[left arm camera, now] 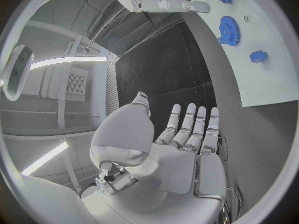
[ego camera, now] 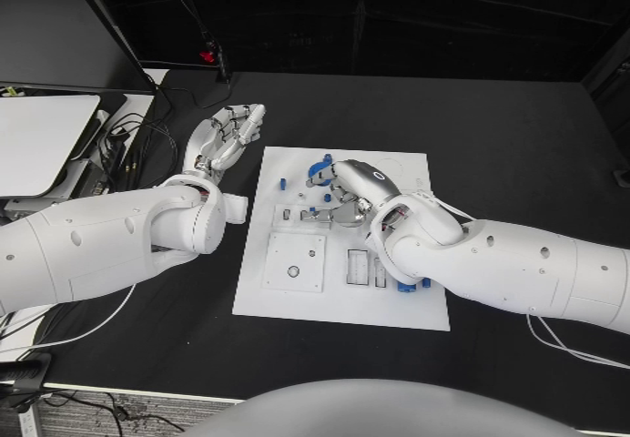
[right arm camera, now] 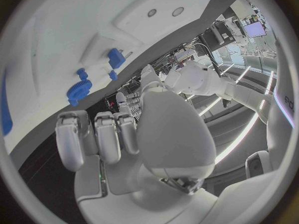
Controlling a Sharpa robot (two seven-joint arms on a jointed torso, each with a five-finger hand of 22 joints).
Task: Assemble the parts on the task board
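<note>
The left robot hand point(ego camera: 223, 137) hovers over the black surface point(ego camera: 525, 155) just beside the board's point(ego camera: 394, 309) left edge, fingers straight and apart, holding nothing; its wrist view shows the same flat, empty palm point(left arm camera: 187, 144). On the board, a blue gear point(ego camera: 320, 167) lies near the far edge, with small blue parts point(ego camera: 282, 182) beside it. The right robot hand point(ego camera: 354, 196) is over the middle of the board, fingers curled down; whether it holds anything I cannot tell. More blue parts point(ego camera: 406, 288) lie by its forearm.
</note>
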